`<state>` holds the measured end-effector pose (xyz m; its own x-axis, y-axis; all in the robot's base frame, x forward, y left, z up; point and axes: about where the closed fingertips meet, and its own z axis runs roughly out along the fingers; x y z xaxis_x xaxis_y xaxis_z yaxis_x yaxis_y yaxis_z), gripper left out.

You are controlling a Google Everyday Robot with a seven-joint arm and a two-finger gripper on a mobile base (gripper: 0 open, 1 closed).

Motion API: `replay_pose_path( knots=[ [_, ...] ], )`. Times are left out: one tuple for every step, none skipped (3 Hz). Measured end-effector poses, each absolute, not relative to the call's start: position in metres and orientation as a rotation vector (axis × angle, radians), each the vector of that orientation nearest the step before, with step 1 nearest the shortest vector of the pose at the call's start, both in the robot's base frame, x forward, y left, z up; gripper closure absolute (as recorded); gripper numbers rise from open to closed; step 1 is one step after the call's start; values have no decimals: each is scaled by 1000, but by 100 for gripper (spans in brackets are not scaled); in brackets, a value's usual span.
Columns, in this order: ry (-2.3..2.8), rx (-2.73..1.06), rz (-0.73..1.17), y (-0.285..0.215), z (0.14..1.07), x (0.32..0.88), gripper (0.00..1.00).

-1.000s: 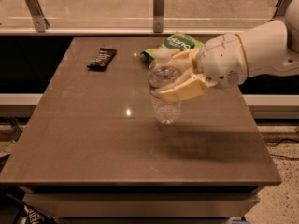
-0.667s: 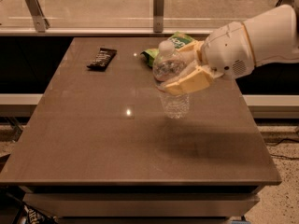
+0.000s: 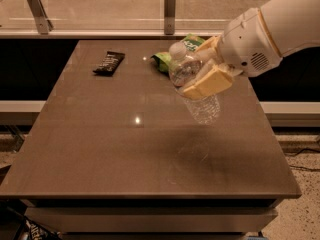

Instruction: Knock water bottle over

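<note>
The water bottle (image 3: 204, 108) is a clear ribbed plastic bottle with a white cap. It is tilted, cap up and to the left, base down and to the right, over the right middle of the brown table (image 3: 125, 149). My gripper (image 3: 194, 70) comes in from the right on a white arm. Its tan fingers (image 3: 210, 82) sit on either side of the bottle's upper body and grip it. The bottle's base is clear of the table.
A green snack bag (image 3: 164, 60) lies just behind the bottle and gripper. A black snack bar (image 3: 109, 62) lies at the far left of the table. A glass railing with metal posts (image 3: 170, 9) runs behind the table.
The gripper and bottle have shifted right and slightly away. The bottle has gone from nearly upright to clearly tilted, with the cap leaning left.
</note>
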<state>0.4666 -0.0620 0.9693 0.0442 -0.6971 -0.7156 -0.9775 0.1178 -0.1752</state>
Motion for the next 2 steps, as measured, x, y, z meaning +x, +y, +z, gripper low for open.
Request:
replay_pose_path(
  knots=[
    [1801,-1670,416,-69,967,460,100],
    [1880,-1704,297,-72,961,451,100]
  ],
)
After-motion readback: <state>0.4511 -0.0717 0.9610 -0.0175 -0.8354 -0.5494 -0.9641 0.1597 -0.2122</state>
